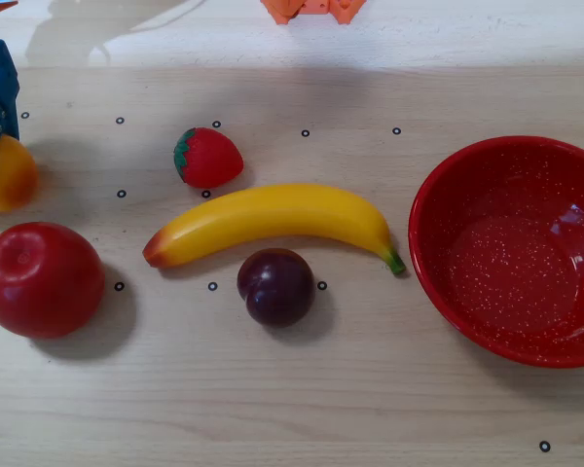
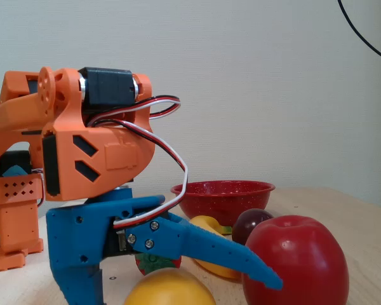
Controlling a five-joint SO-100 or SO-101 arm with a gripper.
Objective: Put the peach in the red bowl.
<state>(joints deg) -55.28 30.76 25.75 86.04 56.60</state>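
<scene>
Clearly spread wide and holding nothing, the blue fingers [image 2: 98, 279] straddle the round yellow-orange peach [image 2: 170, 288] at the desk's far left in the overhead view, so closing could nudge the big red apple [image 2: 296, 257] just beside it.

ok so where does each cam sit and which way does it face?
Overhead view: above the table, looking straight down at the fruit and the red bowl; only the blue gripper's edge shows at top left, over the peach, plus an orange base piece at top.
Fixed view: low at table height, looking along the table towards the bowl at the far end; the orange arm and open blue gripper fill the left.
Shared: peach, red apple, plum, banana, strawberry, bowl.
</scene>
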